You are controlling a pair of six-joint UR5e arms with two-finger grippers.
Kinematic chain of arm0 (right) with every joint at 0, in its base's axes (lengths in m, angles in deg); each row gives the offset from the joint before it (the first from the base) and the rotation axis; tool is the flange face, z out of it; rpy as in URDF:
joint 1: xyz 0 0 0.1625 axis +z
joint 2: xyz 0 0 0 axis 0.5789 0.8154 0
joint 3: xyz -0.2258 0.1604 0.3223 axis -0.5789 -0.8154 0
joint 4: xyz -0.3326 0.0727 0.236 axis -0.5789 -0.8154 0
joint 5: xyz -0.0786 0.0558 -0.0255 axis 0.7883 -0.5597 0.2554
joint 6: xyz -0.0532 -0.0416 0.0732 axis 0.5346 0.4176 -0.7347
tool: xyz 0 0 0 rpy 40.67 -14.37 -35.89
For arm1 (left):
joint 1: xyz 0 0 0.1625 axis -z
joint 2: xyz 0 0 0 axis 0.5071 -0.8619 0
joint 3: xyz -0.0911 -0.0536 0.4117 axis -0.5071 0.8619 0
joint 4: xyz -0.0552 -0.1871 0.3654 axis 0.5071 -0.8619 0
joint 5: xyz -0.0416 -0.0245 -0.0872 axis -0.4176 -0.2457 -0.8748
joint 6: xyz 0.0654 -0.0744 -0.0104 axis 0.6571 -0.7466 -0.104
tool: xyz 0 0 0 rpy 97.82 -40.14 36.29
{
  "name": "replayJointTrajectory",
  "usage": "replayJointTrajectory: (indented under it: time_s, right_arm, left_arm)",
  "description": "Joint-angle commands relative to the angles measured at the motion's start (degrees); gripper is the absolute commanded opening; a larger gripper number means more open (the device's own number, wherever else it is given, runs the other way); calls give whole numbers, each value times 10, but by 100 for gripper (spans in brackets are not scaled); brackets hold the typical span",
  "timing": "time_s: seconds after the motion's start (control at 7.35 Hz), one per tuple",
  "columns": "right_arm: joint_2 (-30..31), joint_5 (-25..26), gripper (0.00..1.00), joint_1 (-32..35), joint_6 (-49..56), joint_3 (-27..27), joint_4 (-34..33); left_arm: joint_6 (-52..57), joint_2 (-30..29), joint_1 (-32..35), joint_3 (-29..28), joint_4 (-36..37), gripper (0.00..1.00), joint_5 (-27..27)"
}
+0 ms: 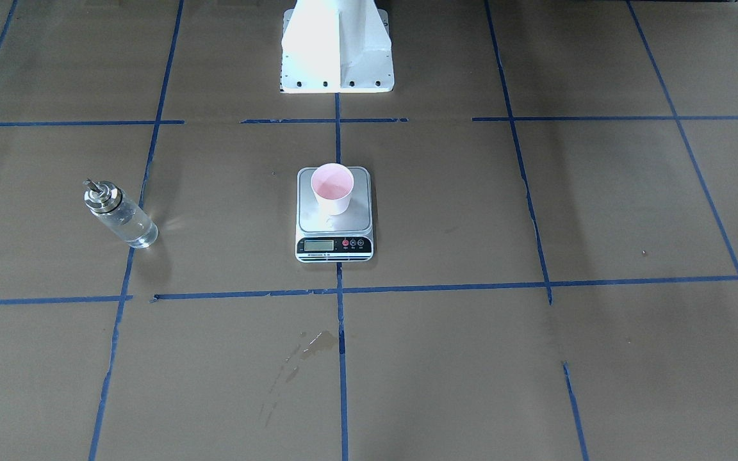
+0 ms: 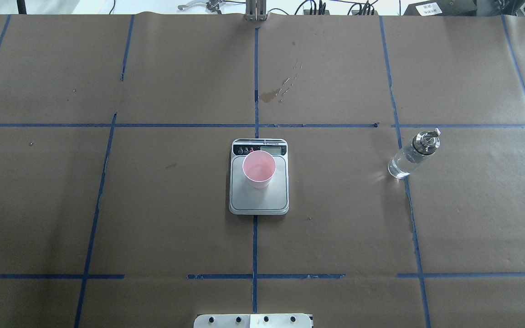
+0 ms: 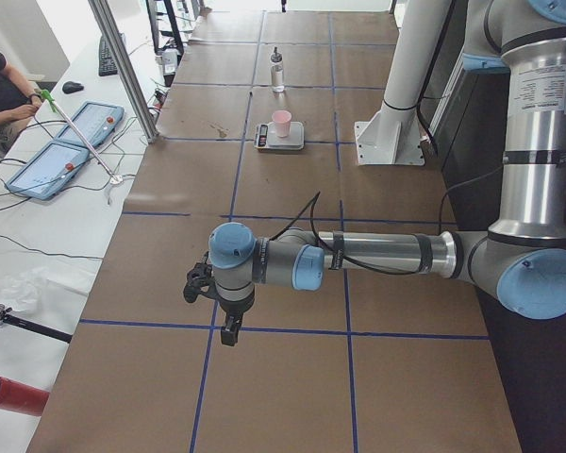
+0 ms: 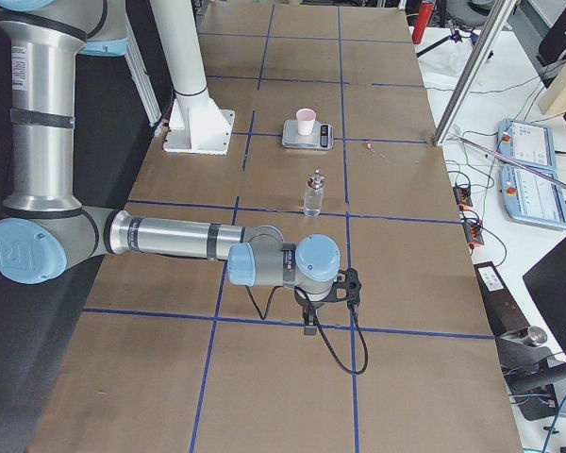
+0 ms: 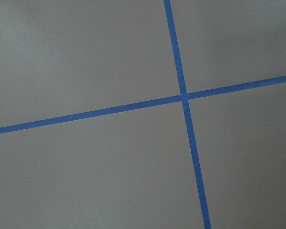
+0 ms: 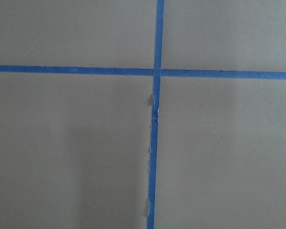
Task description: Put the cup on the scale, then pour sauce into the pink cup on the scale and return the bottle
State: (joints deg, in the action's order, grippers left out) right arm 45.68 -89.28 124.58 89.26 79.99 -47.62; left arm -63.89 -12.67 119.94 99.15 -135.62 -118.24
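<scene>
Front-facing view: nearest the camera, a dark stain (image 1: 318, 342) marks the brown paper-covered surface (image 1: 535, 384), just beside a line of blue tape (image 1: 342, 358). Beyond it sits the flat square digital scale (image 1: 337, 222) with a steel platform, its black display strip toward the camera. The small tapered pale pink paper cup (image 1: 332, 189) stands upright on the platform. The small clear glass bottle (image 1: 122, 216) with a metal cap and spout stands well apart from the scale, on the robot's right side. It holds clear colourless liquid (image 1: 135, 230).

Overhead view: the cup rests on the scale at the centre line. The bottle stands just beside a tape line.

Left-side view: the left gripper (image 3: 228, 332) hangs over the surface, well apart from the scale. It cannot be told whether its fingers are spread or pressed together.

Right-side view: the right gripper (image 4: 308, 324) hangs above a tape line, nearer the bottle than the scale. The state of its fingers likewise cannot be told.

Wrist views: each shows only crossing tape lines on the surface.
</scene>
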Motion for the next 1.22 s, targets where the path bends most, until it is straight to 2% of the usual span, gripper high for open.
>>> replayJointTrajectory:
  time_s: [0.0, 0.68, 1.09]
  right_arm:
    - [-2, -6, 100, 0, -4, 7, -16]
    - [-1, -7, 100, 0, -4, 26, -43]
    - [0, -7, 100, 0, -4, 26, -43]
  left_arm:
    - [-6, -1, 0, 0, 0, 100, -1]
    - [-28, -1, 0, 4, -1, 100, -2]
    - [-98, -1, 0, 22, -1, 100, -7]
